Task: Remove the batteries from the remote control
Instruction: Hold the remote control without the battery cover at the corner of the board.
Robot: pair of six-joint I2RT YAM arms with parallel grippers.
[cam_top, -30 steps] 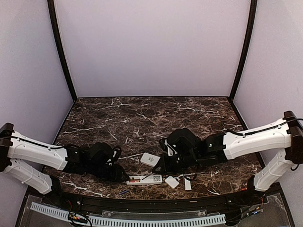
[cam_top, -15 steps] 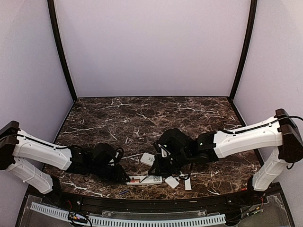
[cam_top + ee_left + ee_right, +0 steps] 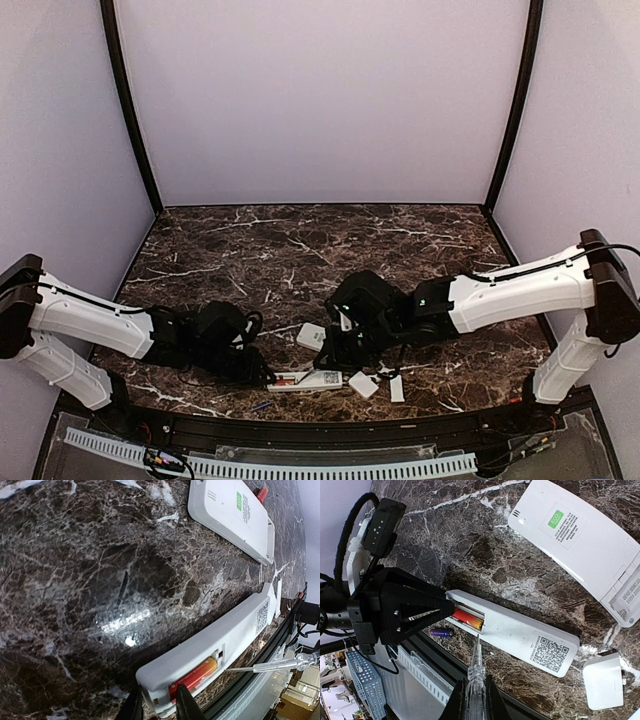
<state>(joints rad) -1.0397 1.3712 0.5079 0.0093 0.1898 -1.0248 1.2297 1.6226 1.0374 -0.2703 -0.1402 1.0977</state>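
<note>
The slim white remote control (image 3: 520, 632) lies near the front edge with its battery bay open, and a red battery (image 3: 467, 618) sits inside. My left gripper (image 3: 157, 707) is shut on the bay end of the remote control (image 3: 220, 640), one finger on each side, with the red battery (image 3: 196, 675) just beyond them. My right gripper (image 3: 475, 705) is shut on a clear screwdriver (image 3: 476, 677). Its tip stands just beside the open bay. A bluish battery (image 3: 441, 632) lies loose on the table by the front edge.
A wider white remote (image 3: 580, 545) lies face down farther back, with a red battery (image 3: 261, 493) at its far end. A small white cover (image 3: 603, 681) rests right of the slim remote. The table's black front rim (image 3: 435, 657) runs close in front of the screwdriver.
My right arm has moved slightly left and kept the screwdriver at the remote's open bay. My left gripper has narrowed onto the remote's end.
</note>
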